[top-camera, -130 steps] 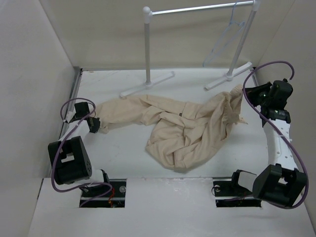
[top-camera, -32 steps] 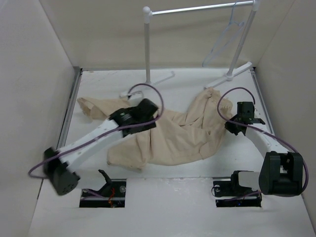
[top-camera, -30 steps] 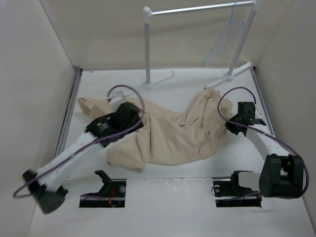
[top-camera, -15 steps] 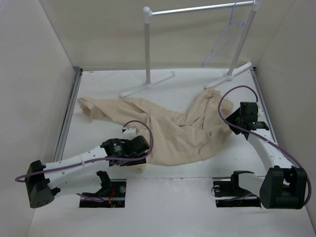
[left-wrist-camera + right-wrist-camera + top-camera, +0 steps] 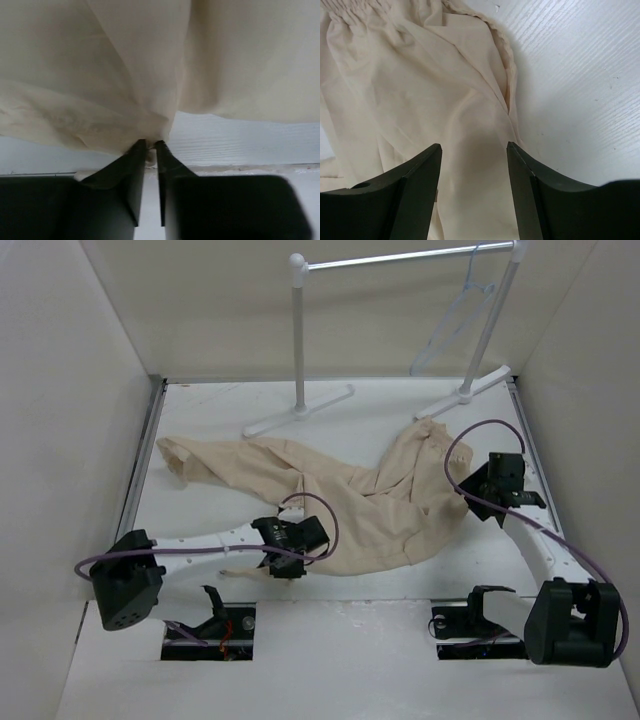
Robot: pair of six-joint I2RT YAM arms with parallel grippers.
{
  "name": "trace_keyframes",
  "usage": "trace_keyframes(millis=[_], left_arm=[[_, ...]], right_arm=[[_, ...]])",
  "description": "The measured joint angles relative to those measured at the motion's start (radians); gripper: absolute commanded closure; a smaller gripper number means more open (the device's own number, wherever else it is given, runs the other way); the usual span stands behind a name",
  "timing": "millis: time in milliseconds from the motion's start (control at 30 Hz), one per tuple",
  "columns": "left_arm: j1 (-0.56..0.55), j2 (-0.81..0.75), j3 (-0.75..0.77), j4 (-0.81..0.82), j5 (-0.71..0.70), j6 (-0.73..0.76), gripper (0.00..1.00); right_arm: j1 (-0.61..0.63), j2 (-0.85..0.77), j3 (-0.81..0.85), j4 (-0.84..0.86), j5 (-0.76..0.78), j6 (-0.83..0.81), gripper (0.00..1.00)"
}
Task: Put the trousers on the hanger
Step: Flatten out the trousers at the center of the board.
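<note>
At 7 o'clock on the surface (image 5: 400, 405), my left pincer (image 5: 150, 145) is all but closed, nipping a thin fold at the near edge of the trousers (image 5: 370, 505) with its very tips. My right pincer (image 5: 474, 150) stands wide apart above the gathered waist end at 3 o'clock, with nothing in it. The trousers lie crumpled across the middle, one leg trailing toward 10 o'clock. The hanger (image 5: 450, 325) hangs on the garment rack (image 5: 298, 330) at 1 o'clock, well apart from the cloth. My worry is the shallow bite: a pull could slide the fold out. Lifting by one edge alone would, I judge, let the rest sag and bunch, and a trailing leg might catch a rack foot.
</note>
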State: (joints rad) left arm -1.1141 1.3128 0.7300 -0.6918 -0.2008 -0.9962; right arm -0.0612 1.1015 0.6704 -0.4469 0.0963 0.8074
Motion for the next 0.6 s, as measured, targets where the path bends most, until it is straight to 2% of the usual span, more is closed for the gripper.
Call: trace_keyframes(millis=[133, 267, 333, 433, 500, 600], left_arm=[[0.078, -0.098, 0.008, -0.062, -0.023, 0.026, 0.96], [0.237, -0.366, 0.072, -0.177, -0.046, 0.035, 0.97], [0.385, -0.478, 0.136, -0.227, -0.069, 0.051, 0.98], [0.686, -0.549, 0.229, -0.254, -0.096, 0.114, 0.97], [0.870, -0.521, 0.262, -0.226, -0.095, 0.159, 0.96], [1.152, -0.367, 0.306, -0.148, -0.066, 0.216, 0.94]], right_arm=[[-0.006, 0.015, 0.000, 0.000, 0.000, 0.000, 0.39], [-0.015, 0.027, 0.000, 0.007, -0.002, 0.000, 0.38], [-0.021, 0.039, 0.000, 0.013, -0.003, 0.001, 0.37], [-0.026, 0.062, 0.000, 0.023, -0.003, 0.004, 0.34], [-0.028, 0.080, 0.002, 0.029, -0.003, 0.004, 0.32], [-0.029, 0.092, 0.004, 0.030, -0.003, 0.004, 0.31]])
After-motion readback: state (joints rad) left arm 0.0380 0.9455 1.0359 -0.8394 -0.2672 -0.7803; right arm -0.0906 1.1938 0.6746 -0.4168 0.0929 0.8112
